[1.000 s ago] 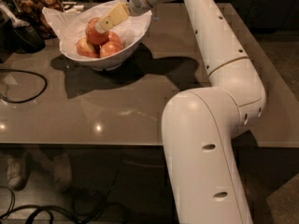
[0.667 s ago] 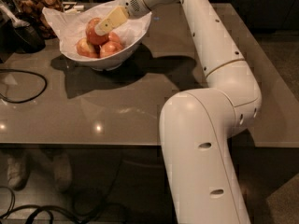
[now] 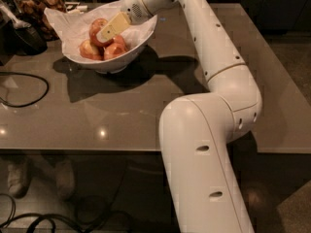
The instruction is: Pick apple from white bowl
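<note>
The white bowl (image 3: pixel 142 37) stands at the back left of the brown table, lined with crumpled white paper. It holds several red-orange apples. The largest apple (image 3: pixel 95 28) sits on top, with smaller ones to the lower left (image 3: pixel 87 50) and lower right (image 3: pixel 115 50). My gripper (image 3: pixel 104 34) reaches in from the right over the bowl's rim. Its cream-coloured tip hangs in front of the top apple's right side. The apple rests in the bowl on the others.
A glass jar of brown snacks (image 3: pixel 38 3) stands behind the bowl at the far left, with a dark object (image 3: pixel 22 37) beside it. A black cable (image 3: pixel 29 87) loops on the table's left. My white arm (image 3: pixel 209 130) fills the right foreground.
The gripper has sunk a little deeper into the bowl, closer onto the top apple. The apples and the bowl have not moved.
</note>
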Controlling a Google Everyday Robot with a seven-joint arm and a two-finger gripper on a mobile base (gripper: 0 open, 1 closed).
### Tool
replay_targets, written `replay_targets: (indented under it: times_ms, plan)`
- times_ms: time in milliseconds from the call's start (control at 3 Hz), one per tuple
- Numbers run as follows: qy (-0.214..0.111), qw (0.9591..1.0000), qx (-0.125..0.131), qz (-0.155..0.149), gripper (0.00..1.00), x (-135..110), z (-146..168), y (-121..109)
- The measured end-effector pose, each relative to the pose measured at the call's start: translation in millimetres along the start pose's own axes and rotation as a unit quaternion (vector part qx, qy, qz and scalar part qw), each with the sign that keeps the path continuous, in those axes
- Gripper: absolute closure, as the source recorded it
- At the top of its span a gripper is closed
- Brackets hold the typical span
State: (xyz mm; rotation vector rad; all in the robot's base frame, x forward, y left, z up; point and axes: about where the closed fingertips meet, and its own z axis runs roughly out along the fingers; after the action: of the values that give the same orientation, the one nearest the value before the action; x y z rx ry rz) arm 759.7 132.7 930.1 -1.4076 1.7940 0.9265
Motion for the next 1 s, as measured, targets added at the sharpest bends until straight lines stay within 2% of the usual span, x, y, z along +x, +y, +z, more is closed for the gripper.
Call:
replay_targets:
  times_ms: [1000]
  plan:
    - [0.019, 0.9995, -0.022, -0.013, 0.0, -0.9, 18.6, 8.0]
